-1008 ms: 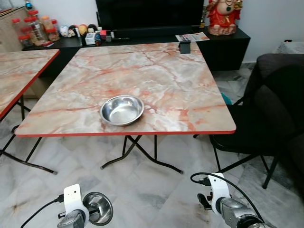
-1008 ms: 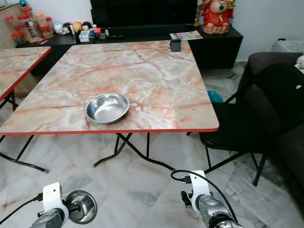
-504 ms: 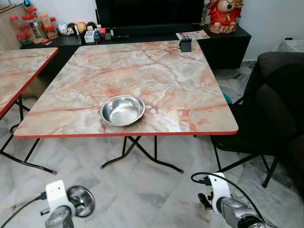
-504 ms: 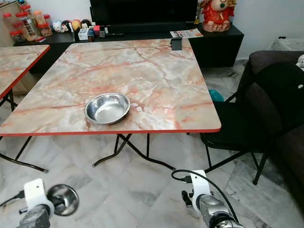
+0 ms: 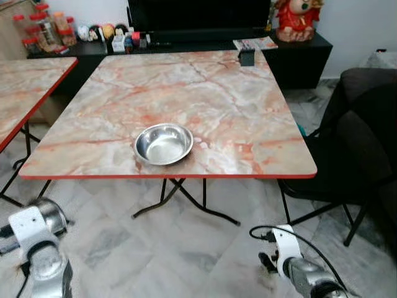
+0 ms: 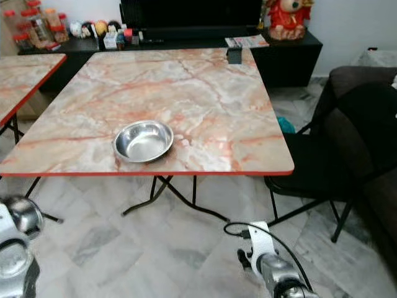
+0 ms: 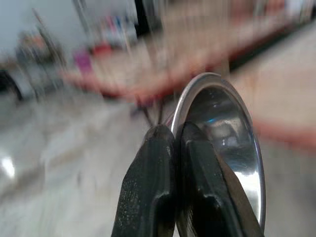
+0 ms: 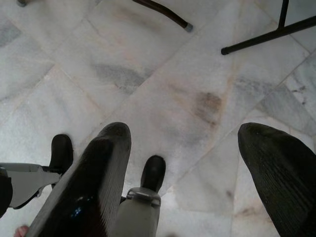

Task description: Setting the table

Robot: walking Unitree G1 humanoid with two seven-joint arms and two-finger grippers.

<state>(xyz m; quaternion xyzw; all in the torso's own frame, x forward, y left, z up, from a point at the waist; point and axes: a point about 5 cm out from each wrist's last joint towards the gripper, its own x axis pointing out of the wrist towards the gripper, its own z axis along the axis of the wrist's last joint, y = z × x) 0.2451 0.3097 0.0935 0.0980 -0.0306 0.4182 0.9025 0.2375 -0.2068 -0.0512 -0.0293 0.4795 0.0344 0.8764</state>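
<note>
The left gripper (image 7: 173,148) is pinching the rim of a small steel bowl (image 7: 224,143), its two black fingers (image 7: 148,192) pressed together on either side of the thin metal edge. In the head views this held bowl (image 5: 48,214) is hanging at the robot's left, above the marble floor (image 5: 186,248) and slightly above the level of the tabletop (image 5: 205,99). The left wrist view is blurring heavily, so the background behind the bowl is not readable in detail.

The right gripper (image 8: 190,163) is spreading its fingers wide and holding nothing, pointing down at the floor tiles; its silver arm (image 5: 298,270) with a looping black cable is sitting low at the robot's right.

A second, larger steel bowl (image 5: 163,143) is resting upright on the marble-patterned tabletop, near the front red-trimmed edge and left of centre. A small dark box (image 5: 247,58) is standing at the far edge of the tabletop. A black chair (image 5: 353,155) is standing just beside the tabletop on the right. A second marble-topped table (image 5: 28,87) is standing to the left. Behind, a low black cabinet (image 5: 298,56) is carrying jars (image 5: 43,34) and a red figurine (image 5: 296,18).
</note>
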